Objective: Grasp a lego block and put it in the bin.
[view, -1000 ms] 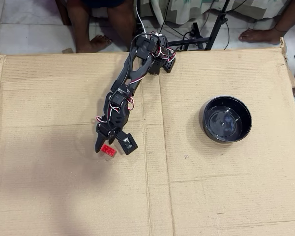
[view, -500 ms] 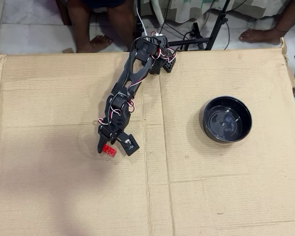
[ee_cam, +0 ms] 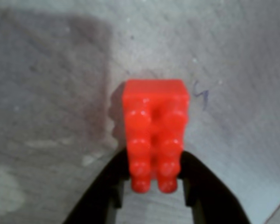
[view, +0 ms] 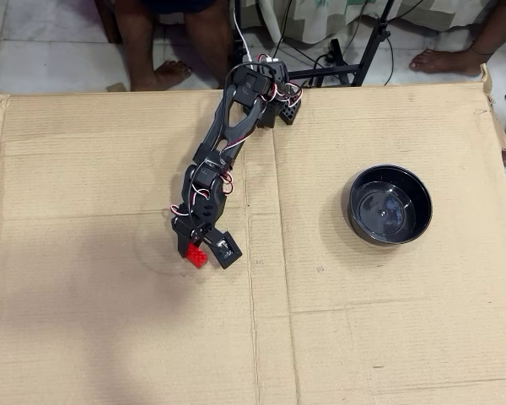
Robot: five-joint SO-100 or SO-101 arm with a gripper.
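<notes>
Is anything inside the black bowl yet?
No. The round glossy black bowl shows only its bare, reflective inside from overhead. The small red studded plastic brick sits between the pincer's fingers, well left of it.

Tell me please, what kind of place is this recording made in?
Probably a room in a home, with the setup on a raised table. A flattened cardboard sheet covers the table above pale floor tiles, and bare feet of people stand at its far edge. The gripper works on the cardboard.
</notes>
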